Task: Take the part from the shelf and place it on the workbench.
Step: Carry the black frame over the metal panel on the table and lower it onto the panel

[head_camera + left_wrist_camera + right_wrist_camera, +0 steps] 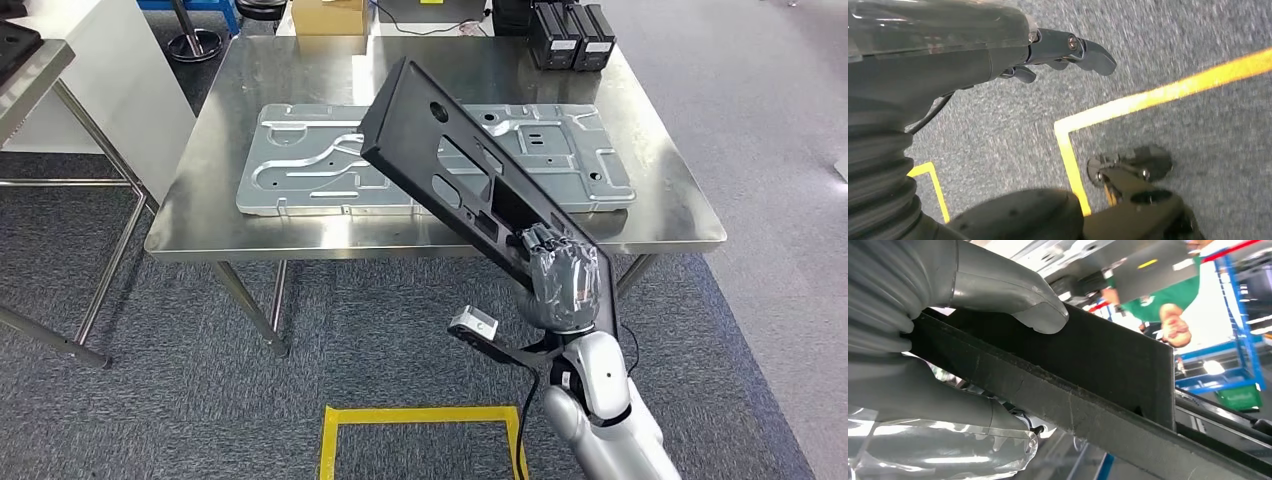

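Observation:
A long black panel [450, 160] with several cut-outs is held up at a slant over the front of the steel workbench [200, 215]. My right hand [562, 283] grips its near end, fingers curled over the edge. In the right wrist view the thumb [1013, 295] presses on the black panel [1108, 365], whose thick edge runs across the picture. My left hand [1063, 52] hangs over the grey carpet with its fingers slightly curled and nothing in them.
A silver stamped metal plate [320, 165] lies flat in the middle of the workbench, under the panel's far end. Black boxes [570, 35] and a cardboard box [330, 18] stand at the back edge. Yellow floor tape [420, 418] marks a square. A person [1168, 305] stands beyond.

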